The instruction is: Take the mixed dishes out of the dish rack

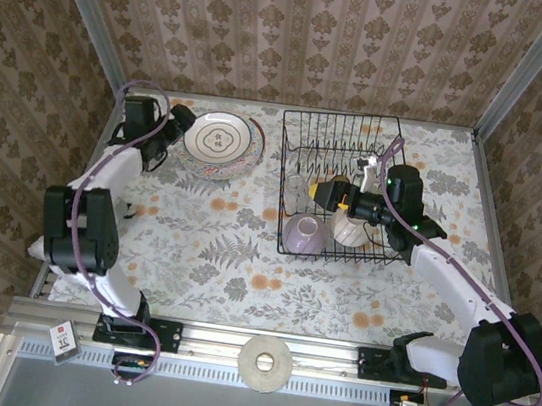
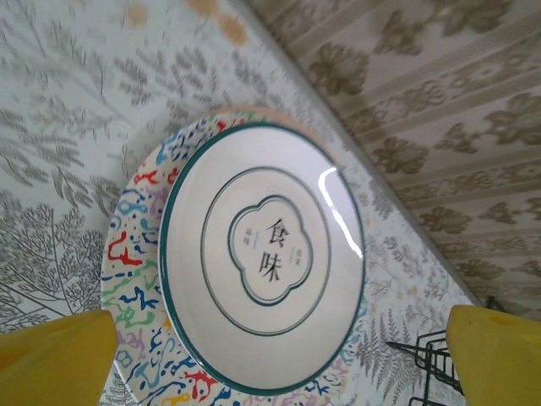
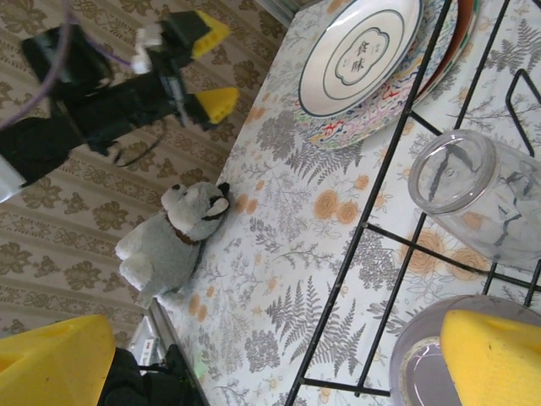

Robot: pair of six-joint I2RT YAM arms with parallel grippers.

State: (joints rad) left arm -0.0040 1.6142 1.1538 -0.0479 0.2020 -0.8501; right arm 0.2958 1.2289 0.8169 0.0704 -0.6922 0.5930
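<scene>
You had the left gripper (image 3: 211,66) out by the far left corner of the table (image 1: 239,289). Its yellow fingers were spread wide with nothing between them, and it hovered just beside the stack of round plates (image 1: 221,142). That stack lay flat on the table near the far left corner, outside the dish rack (image 1: 336,136) and just to its left. The top plate (image 2: 262,254) was white with a green ring and dark characters in the middle, and the plate under it had a many-coloured scribbled border. In the right wrist view a red-brown rim peeked out from beneath it.

The rack sat against the table's far edge, right of centre. Your right gripper (image 1: 340,197) hung above the middle of the rack with its jaws parted and gripping nothing. One yellow fingertip (image 3: 490,355) stood over the rim of the lilac bowl (image 1: 304,234). That bowl sat in the rack's near left corner, and the cream bowl (image 1: 351,232) sat just beside it along the rack's near side. The clear glass (image 3: 473,194) lay tipped on its side by the rack's left wall, farther back than the lilac bowl.

A white plush dog (image 3: 173,245) lay at the table's left edge. A pale ring-shaped disc (image 1: 265,364) rested on the metal rail (image 1: 211,341) at the near edge, between the two arm bases.
</scene>
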